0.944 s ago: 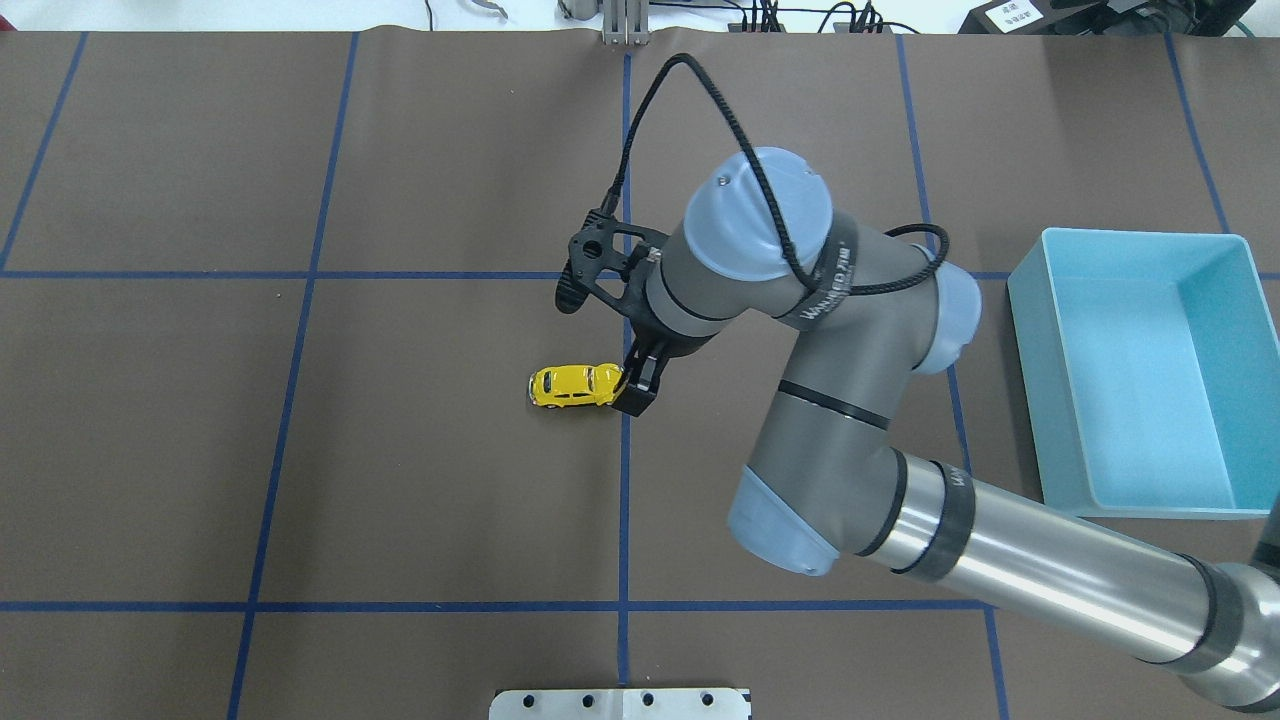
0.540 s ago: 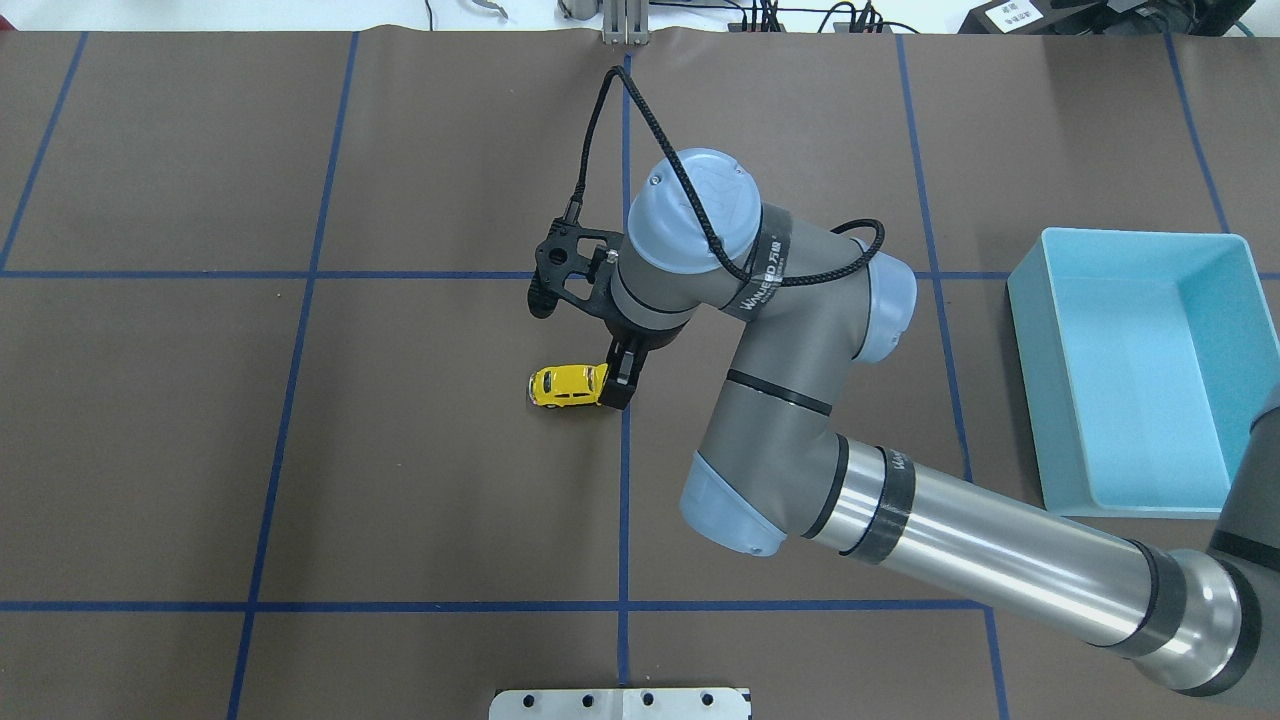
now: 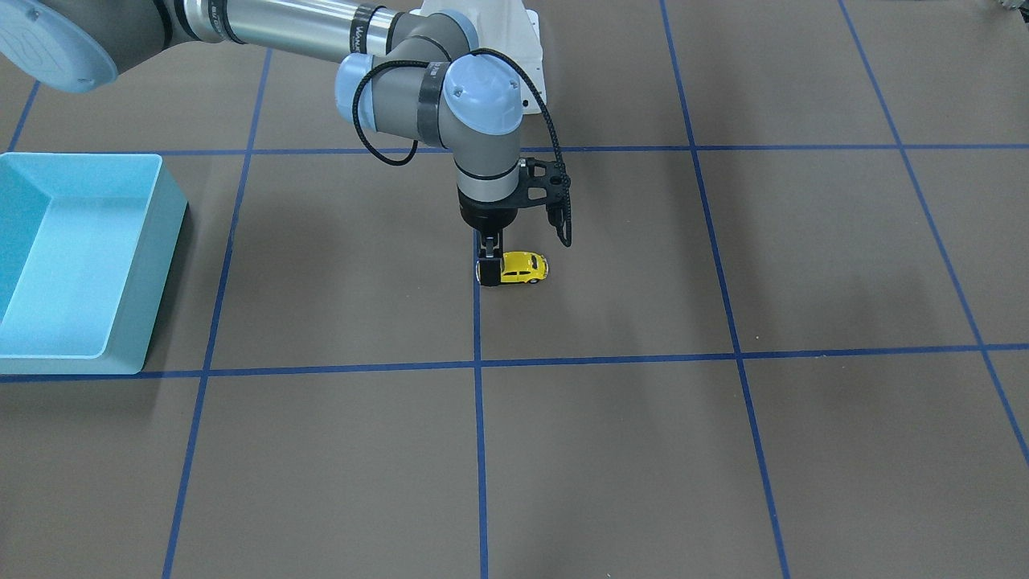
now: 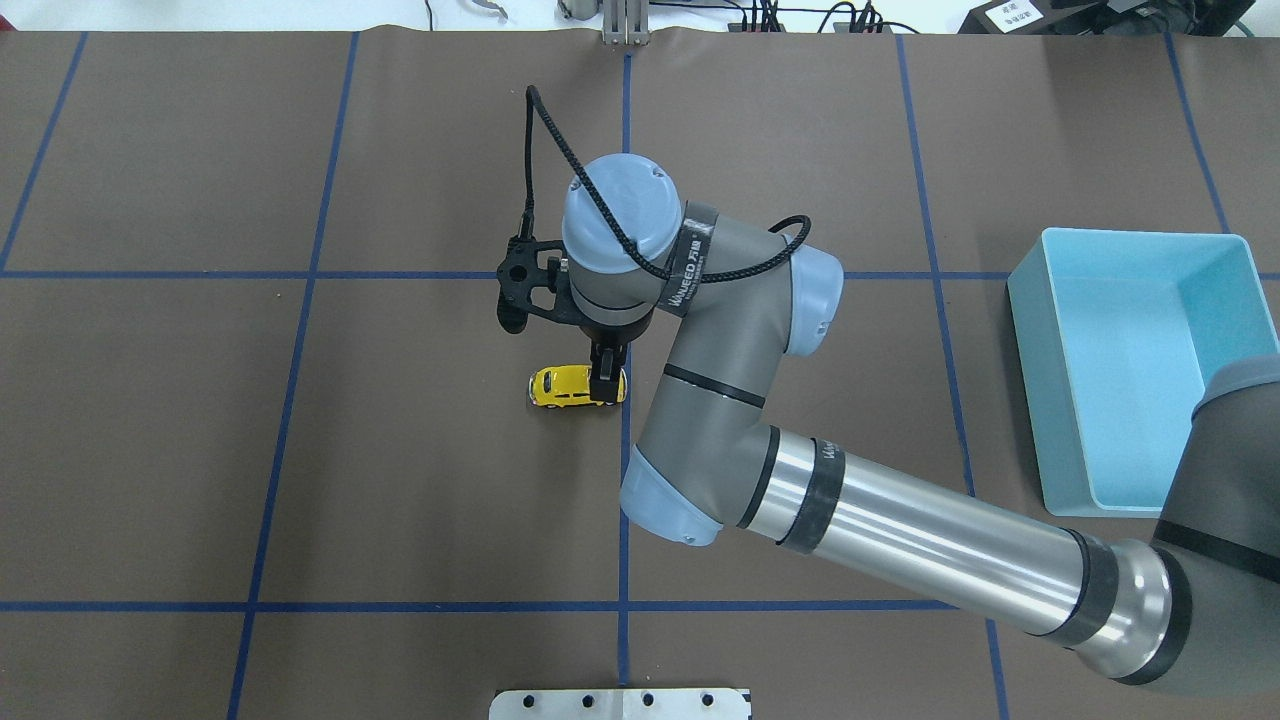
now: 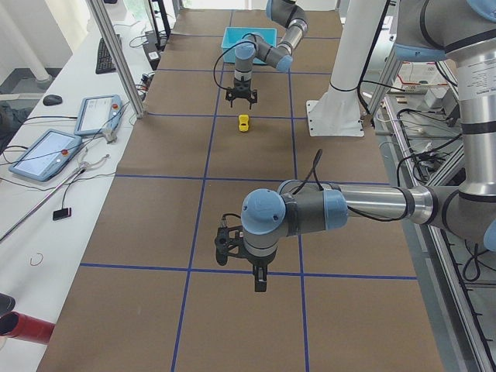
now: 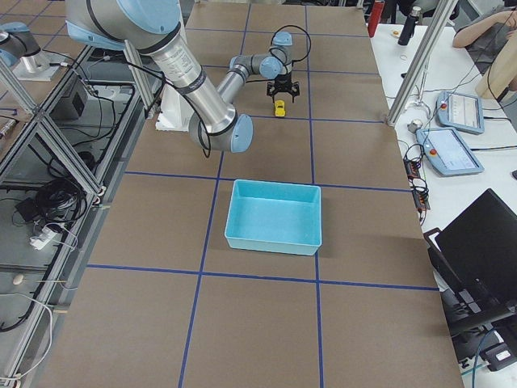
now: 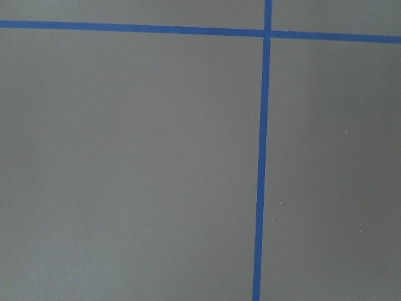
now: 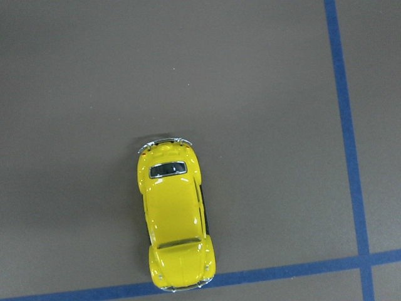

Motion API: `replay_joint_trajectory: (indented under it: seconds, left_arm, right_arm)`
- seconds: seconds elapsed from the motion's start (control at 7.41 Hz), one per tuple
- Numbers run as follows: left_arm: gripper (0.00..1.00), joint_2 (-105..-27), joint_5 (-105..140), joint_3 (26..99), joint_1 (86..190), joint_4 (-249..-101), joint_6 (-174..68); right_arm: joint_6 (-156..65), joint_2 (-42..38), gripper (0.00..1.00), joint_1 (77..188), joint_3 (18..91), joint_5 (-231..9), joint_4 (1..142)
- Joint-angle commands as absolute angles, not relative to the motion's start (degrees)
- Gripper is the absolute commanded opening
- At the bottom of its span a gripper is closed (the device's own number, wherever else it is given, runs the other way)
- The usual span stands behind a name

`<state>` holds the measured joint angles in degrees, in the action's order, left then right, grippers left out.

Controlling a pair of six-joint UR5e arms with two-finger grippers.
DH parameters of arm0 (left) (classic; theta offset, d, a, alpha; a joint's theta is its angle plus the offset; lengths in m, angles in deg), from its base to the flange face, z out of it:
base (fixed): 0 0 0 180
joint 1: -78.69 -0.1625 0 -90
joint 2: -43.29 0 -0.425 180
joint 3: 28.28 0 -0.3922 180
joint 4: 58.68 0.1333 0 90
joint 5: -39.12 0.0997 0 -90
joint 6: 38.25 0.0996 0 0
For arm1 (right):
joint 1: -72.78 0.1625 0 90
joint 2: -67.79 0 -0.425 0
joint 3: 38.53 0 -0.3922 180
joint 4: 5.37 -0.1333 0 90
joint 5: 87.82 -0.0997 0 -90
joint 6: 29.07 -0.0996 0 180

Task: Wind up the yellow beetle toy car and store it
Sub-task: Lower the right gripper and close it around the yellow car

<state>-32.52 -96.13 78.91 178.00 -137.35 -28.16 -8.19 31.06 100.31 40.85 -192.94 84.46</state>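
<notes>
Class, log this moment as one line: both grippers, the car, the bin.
right gripper: low over one end of car, jaws unclear | car: upright on table, outside bin | left gripper: away over table, state unclear

- The right arm (image 4: 900, 520) is reaching in from the table's right edge toward its middle, with the wrist pointing straight down.
- The right gripper (image 4: 607, 385) is hanging low over the table; its finger spacing is unclear.
- The left gripper (image 5: 260, 280) is pointing down near the table's left end, its state unreadable.
</notes>
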Motion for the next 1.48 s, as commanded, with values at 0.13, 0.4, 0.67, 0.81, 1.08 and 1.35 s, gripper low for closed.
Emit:
replay_joint_trajectory:
  seconds: [0.13, 0.4, 0.67, 0.81, 1.08, 1.35]
  left_arm:
    - [1.00, -32.74, -96.14, 77.27, 177.92, -137.87, -28.23]
    - [1.00, -32.65, -96.14, 77.53, 178.10, -137.78, -28.14]
    - [1.00, -32.65, -96.05, 77.45, 178.10, -137.69, -28.15]
    - [1.00, -32.65, -95.96, 77.36, 178.10, -137.69, -28.14]
    - [1.00, -32.65, -95.96, 77.27, 178.01, -137.69, -28.23]
    - [1.00, -32.65, -95.96, 77.36, 178.10, -137.69, -28.23]
  right_arm:
    - [-4.20, 31.41, 0.99, 97.75, 37.15, -192.76, 84.72]
    - [-4.29, 31.67, 0.99, 97.21, 36.79, -192.32, 84.72]
    - [-4.38, 31.94, 0.99, 97.30, 36.61, -190.14, 84.46]
    - [-4.29, 32.28, 0.99, 97.65, 36.61, -189.69, 84.37]
    - [-4.29, 32.99, 0.99, 99.76, 36.61, -189.24, 84.37]
    - [-4.55, 33.16, 0.99, 99.41, 36.00, -189.42, 84.28]
